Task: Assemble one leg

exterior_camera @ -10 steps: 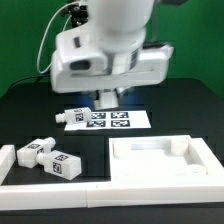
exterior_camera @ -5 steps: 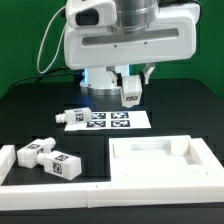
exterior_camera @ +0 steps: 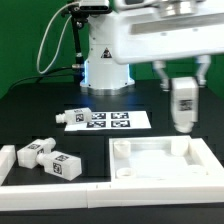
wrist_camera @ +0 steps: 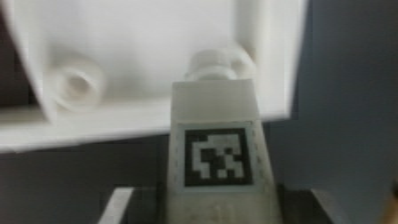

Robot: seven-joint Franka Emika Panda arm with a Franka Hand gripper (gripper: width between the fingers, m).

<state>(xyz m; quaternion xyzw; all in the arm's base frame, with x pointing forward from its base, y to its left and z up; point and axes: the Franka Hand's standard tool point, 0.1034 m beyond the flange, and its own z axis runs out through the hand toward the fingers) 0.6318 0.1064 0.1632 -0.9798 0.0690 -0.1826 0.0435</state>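
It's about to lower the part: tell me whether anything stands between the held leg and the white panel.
Nothing visible does. The small white tagged plastic block leg, gripped in the hand, hangs above the wide white raised-rim panel, with only open air between them.

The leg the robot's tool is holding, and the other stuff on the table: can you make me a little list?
tool: shut on the held leg
held leg: upright, in the air, near the panel's far edge
panel: flat on the table
loose legs: two at the exterior view's left, one beside the marker board
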